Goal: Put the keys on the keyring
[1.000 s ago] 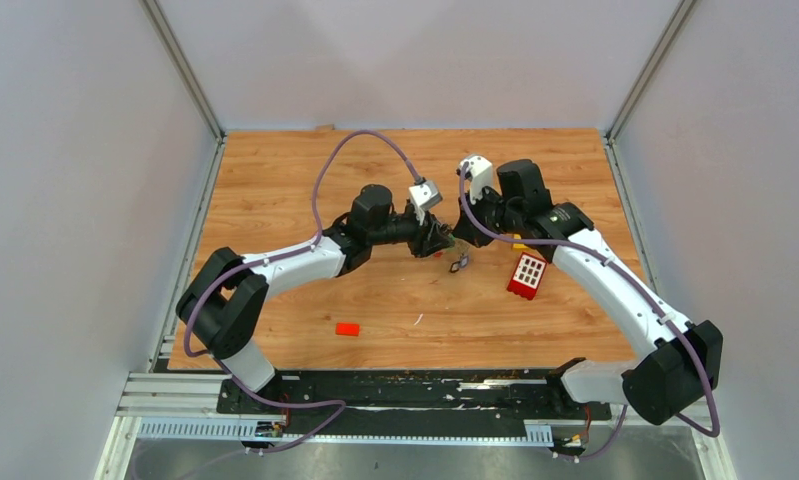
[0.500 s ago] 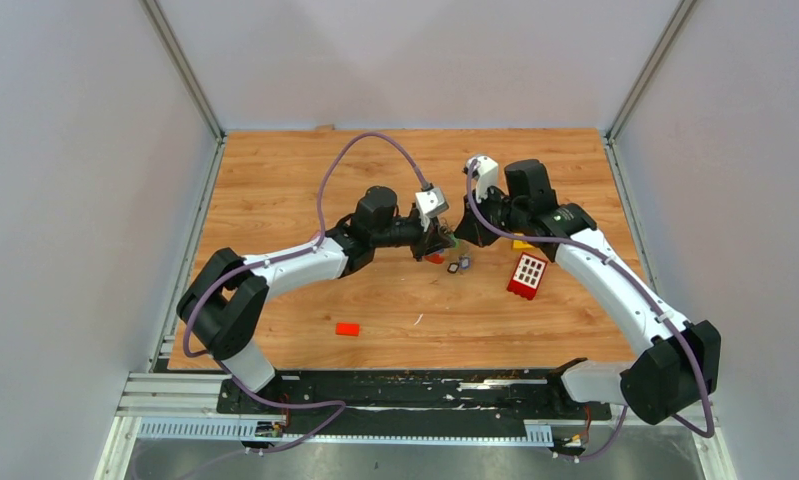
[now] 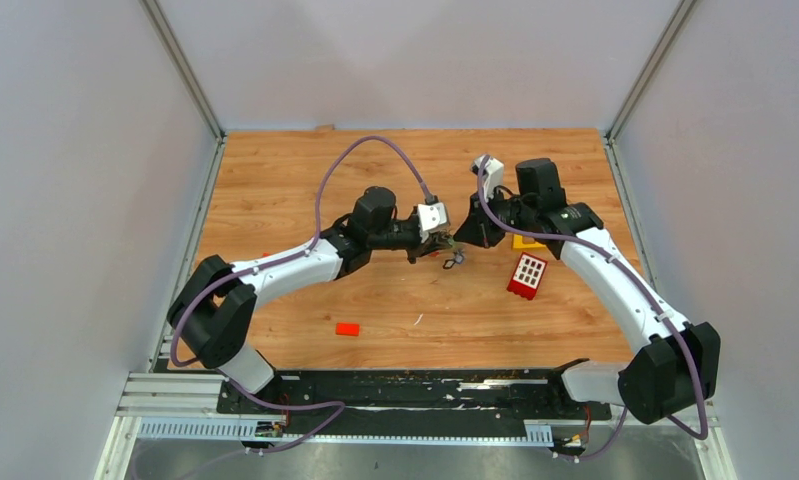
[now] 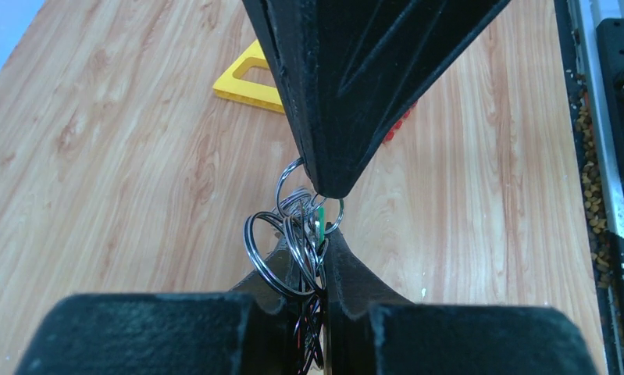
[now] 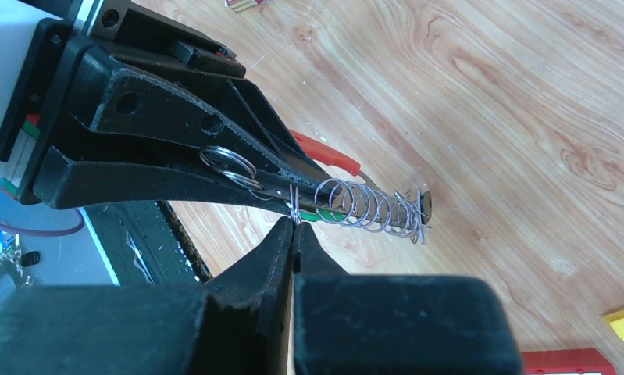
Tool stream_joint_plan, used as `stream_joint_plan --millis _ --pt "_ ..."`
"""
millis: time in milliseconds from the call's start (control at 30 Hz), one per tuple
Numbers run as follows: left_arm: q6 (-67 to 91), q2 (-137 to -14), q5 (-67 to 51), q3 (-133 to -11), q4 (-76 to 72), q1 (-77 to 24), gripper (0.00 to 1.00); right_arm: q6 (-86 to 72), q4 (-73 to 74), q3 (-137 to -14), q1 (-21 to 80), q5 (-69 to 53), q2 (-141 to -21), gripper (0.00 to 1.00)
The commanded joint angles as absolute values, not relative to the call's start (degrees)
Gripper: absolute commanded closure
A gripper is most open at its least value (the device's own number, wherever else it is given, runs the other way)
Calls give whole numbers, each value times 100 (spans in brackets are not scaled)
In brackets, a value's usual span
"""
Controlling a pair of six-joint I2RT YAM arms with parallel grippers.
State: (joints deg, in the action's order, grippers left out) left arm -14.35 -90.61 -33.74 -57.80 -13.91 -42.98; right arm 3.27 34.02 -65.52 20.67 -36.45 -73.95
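My left gripper [image 3: 437, 243] and right gripper [image 3: 463, 238] meet tip to tip above the table's middle. In the left wrist view my left gripper [image 4: 312, 242] is shut on the keyring [image 4: 271, 251], a bunch of metal rings with a green key tag [image 4: 321, 223] in it. In the right wrist view my right gripper [image 5: 293, 223] is shut, pinching a thin wire ring of that bunch. A coil of rings [image 5: 371, 207] and the red strap [image 5: 324, 156] stick out past the left fingers [image 5: 176, 156]. A small part of the bunch [image 3: 453, 260] hangs below both grippers.
A red studded brick [image 3: 526, 275] and a yellow triangle frame [image 3: 523, 241] lie under the right arm. A small red block [image 3: 347, 328] lies near the front. The yellow frame also shows in the left wrist view [image 4: 250, 78]. Grey walls stand round the table.
Both grippers have shifted a little to the right and stayed close to each other. The hanging bunch is still off the table between them.
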Motion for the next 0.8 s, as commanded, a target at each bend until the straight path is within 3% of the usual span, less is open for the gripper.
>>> stream_joint_plan --millis 0,333,567,667,767 --pt "-2002 -8920 -3027 -5748 -738 -4272 100 314 3142 -6618 1908 -4145 -7121 100" --pt "-1937 -8907 -3208 -5867 -588 -4281 100 417 3213 -6653 1898 -4263 -7162 100" --pt "-1424 -8910 -4213 -5828 -839 -4280 100 730 3060 -6482 1898 -4160 -7100 100" --pt "-1439 -8880 -4286 -5821 -791 -4280 86 1050 3011 -6438 1898 -4189 -6993 100" --pt "-1536 -8789 -4378 -5785 -768 -4281 66 1340 2811 -6259 1898 -4252 -6840 100"
